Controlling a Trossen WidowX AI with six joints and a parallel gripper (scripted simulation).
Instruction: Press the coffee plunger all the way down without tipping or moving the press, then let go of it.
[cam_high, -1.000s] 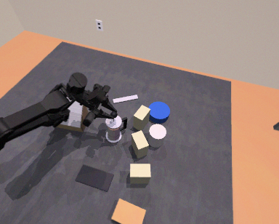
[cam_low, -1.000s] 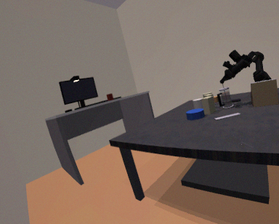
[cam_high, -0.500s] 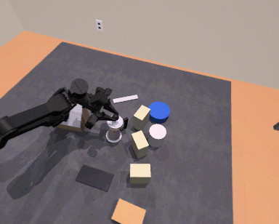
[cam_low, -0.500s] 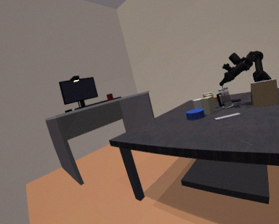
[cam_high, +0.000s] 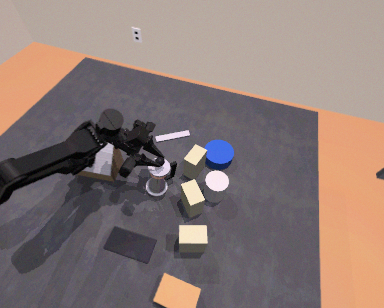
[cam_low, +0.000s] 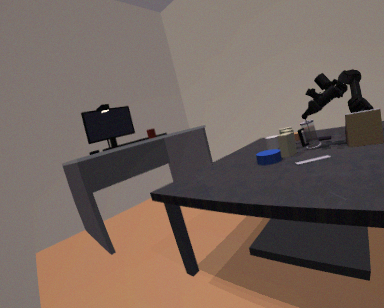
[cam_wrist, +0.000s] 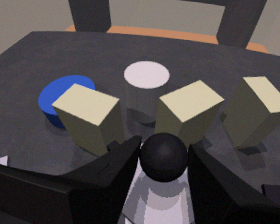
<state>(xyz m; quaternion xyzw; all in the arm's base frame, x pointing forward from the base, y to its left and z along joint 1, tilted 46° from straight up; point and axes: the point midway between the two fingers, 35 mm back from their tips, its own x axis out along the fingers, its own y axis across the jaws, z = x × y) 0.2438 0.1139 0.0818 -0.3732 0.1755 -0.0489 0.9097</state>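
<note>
End effector: black parallel-jaw end effector (cam_wrist: 164, 160), clenched on the round black plunger knob (cam_wrist: 163, 156); one dark finger (cam_wrist: 113, 166) sits on each side of the knob in the wrist view.
Task object: clear glass coffee press with a black side handle (cam_high: 158, 181), tilted on the dark grey worktop (cam_high: 260, 200), directly beneath the end effector (cam_high: 159, 165); its glass body (cam_wrist: 156, 206) shows below the knob.
Exterior check: end effector (cam_low: 305, 114) reaches down onto the top of the press (cam_low: 311, 135); press leans left.
Arm: black jointed arm (cam_high: 60, 155) comes in from the left of the top view, above a tan cardboard box (cam_high: 102, 167).
Neighbours: three pale cream blocks (cam_high: 194, 161), (cam_high: 192, 198), (cam_high: 193, 238) just right of the press; flat blue disc (cam_high: 219, 153) and white-topped grey cylinder (cam_high: 216, 185) beyond them.
Other items: thin white strip (cam_high: 172, 135) behind the press; dark flat rectangular pad (cam_high: 130, 244) and orange flat tile (cam_high: 177, 292) toward the near edge.
</note>
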